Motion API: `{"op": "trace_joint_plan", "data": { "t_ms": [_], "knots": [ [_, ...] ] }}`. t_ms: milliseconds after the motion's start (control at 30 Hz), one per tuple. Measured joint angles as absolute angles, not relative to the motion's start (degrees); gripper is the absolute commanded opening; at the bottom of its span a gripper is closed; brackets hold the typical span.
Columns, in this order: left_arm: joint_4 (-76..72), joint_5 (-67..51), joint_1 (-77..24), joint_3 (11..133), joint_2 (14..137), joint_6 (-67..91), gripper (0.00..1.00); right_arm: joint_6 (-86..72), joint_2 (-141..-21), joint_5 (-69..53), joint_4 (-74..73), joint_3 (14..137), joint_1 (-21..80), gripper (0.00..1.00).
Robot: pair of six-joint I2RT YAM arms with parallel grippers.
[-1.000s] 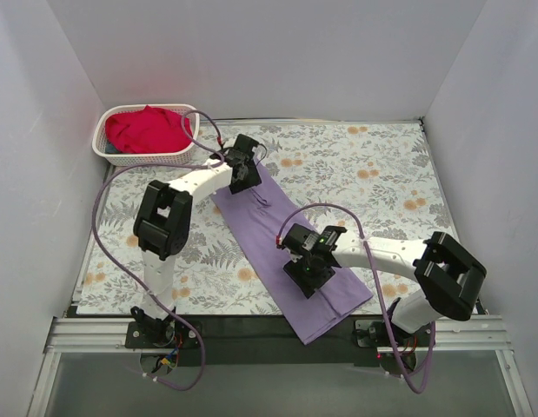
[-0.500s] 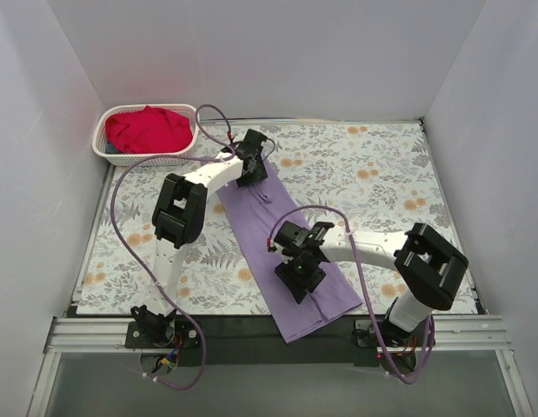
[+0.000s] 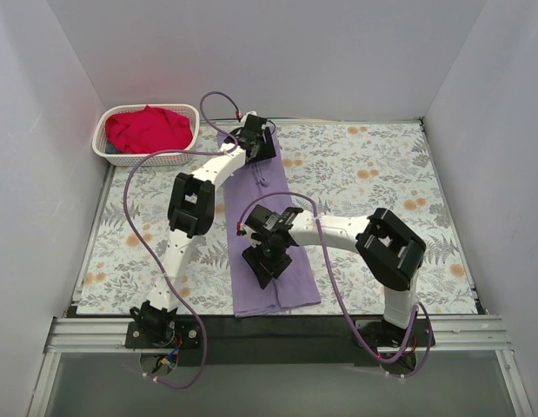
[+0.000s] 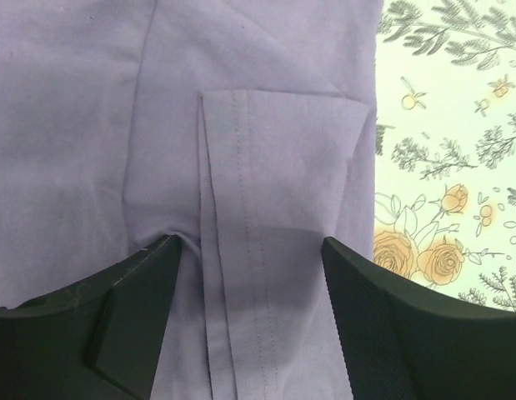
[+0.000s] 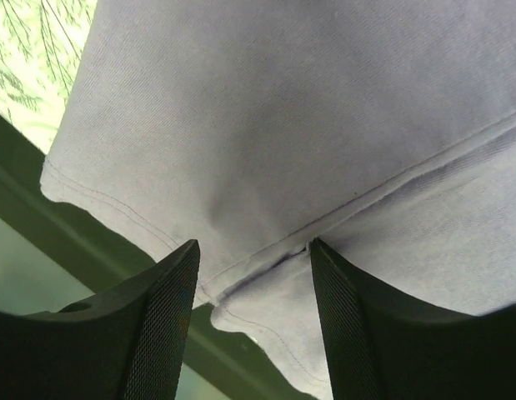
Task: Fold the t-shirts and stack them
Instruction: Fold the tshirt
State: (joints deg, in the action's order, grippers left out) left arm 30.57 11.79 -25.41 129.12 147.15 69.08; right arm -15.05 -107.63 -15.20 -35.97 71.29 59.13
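The left arm [image 3: 192, 204] is stretched far forward from its base, its white forearm trailing back from the left gripper [image 3: 258, 143], which is pointed downward. In the wrist view, the left gripper [image 4: 251, 254] is seen with its two dark fingers [image 4: 116, 325] set apart, a clear gap left between the tips. The right arm [image 3: 390, 248] is bent sharply at the elbow, and its forearm is carried across toward the left arm's side, ending in the right gripper [image 3: 267, 259]. The right gripper [image 5: 251, 254] is likewise held with its fingers [image 5: 132, 325] parted, tips level with each other.
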Motion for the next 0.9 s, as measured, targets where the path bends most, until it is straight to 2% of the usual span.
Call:
{"op": "trace_joint_plan", "data": {
  "t_ms": [67,133,167,400,433,700,900],
  "knots": [
    [28.84,10.63,-24.95,128.70,147.20,68.14,0.68,-15.09,-107.85,-14.15,-35.00,72.01,59.29,0.55],
    [26.61,9.80,-24.67,127.39,146.74,67.18,0.77,-15.11,-107.83,-12.62,-34.02,72.34,59.35,0.56],
    [25.52,9.47,-24.58,126.50,146.26,66.78,0.85,-15.22,-107.79,-11.92,-33.67,72.40,59.40,0.57],
    [24.80,10.63,-24.27,117.34,139.02,65.91,0.88,-16.67,-101.58,-6.68,-32.80,71.16,59.27,0.61],
    [24.95,10.76,-24.16,115.18,136.86,66.08,0.94,-16.88,-99.53,-6.00,-32.62,70.63,59.11,0.63],
    [23.92,11.25,-23.79,95.13,110.04,69.17,0.96,-19.62,-86.83,-1.93,-31.09,62.63,55.40,0.64],
    [26.85,14.35,-25.87,71.90,85.93,72.53,0.95,-21.56,-81.23,0.05,-31.27,52.80,52.18,0.63]
  ]
}}
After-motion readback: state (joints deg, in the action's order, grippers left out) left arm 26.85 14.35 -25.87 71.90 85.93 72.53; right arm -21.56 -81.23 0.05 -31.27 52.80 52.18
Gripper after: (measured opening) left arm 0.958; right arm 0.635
